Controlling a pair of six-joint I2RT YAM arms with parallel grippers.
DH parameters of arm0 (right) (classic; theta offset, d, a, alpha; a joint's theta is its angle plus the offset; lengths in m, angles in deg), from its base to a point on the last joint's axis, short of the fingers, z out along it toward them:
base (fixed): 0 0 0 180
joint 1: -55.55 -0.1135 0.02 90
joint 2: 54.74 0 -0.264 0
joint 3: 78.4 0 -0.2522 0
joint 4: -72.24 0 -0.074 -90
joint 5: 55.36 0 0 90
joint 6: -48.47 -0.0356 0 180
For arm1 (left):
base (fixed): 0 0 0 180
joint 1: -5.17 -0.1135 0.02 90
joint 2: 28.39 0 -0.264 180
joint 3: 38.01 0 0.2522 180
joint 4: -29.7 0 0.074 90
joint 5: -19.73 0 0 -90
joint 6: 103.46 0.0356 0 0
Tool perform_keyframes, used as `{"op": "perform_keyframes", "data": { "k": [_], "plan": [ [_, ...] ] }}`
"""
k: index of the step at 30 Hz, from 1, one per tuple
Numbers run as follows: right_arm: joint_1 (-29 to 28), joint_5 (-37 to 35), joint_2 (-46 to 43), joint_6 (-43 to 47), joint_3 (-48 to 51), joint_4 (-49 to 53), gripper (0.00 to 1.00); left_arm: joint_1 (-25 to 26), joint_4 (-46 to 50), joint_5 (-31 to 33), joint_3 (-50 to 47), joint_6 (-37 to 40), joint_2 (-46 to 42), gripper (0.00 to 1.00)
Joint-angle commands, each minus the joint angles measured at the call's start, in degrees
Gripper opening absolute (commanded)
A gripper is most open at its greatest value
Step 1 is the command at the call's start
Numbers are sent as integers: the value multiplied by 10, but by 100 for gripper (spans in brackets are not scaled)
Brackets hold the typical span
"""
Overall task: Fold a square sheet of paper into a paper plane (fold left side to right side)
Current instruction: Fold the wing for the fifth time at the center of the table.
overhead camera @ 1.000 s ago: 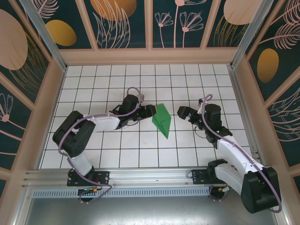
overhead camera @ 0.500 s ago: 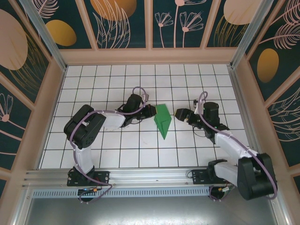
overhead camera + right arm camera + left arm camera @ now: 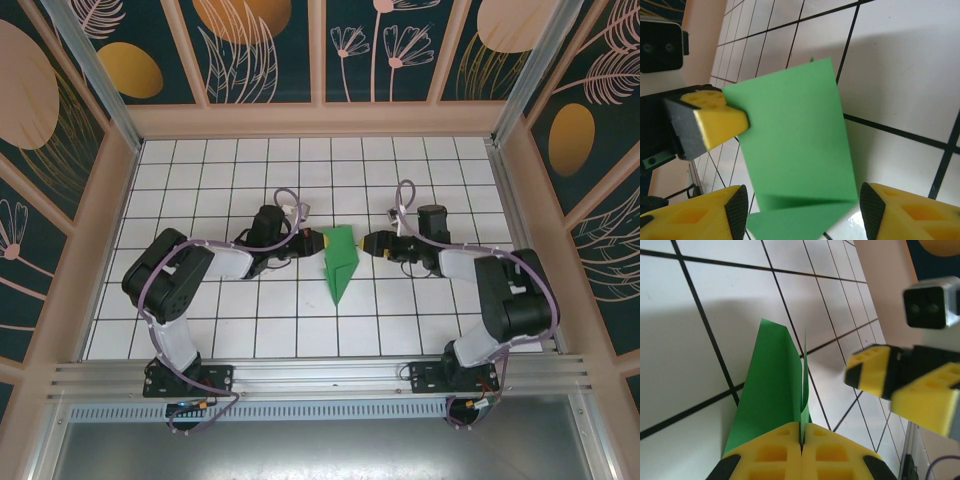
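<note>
The paper plane is a slim green wedge in the middle of the tiled table. Its long axis runs away from me, blunt end far and point toward the arm bases. At the far end it isn't lying flat: through the left wrist camera I see the layers standing up on edge, folded against each other.

The left gripper is clamped on that raised far edge, its yellow pads pressed together with the green paper caught in the seam between them. The right gripper sits just beside the plane on the opposite side, facing the left one across it, jaws apart. In its own camera the green panel spans the gap between its two fingers, but I can't tell whether either pad touches the paper.

Both arms are about equally near, but only the left one has hold of the paper. I judge the fold has to carry that held edge across the long axis toward the right gripper, so I'd want the travel square to that axis. The near point looks free, so the thin sheet could swing about it and skew the crease.
</note>
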Motion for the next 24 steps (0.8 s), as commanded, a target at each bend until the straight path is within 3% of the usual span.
{"op": "perform_keyframes", "data": {
  "k": [1, 11, 16, 24],
  "plan": [
    [3, 57, 43, 22, -18, -81, 62, -4, -40, -37, -13, 15, -11, 0],
    [-6, 117, 130, 9, -28, -169, 58, -4, -75, -58, -21, 0, 5, 0],
    [-15, 135, 142, 10, -33, -177, 51, -4, -77, -62, -19, -1, 14, 0],
    [-14, 115, 122, 50, -40, -109, 34, -4, -68, -55, -17, 5, 24, 0]
  ]
}}
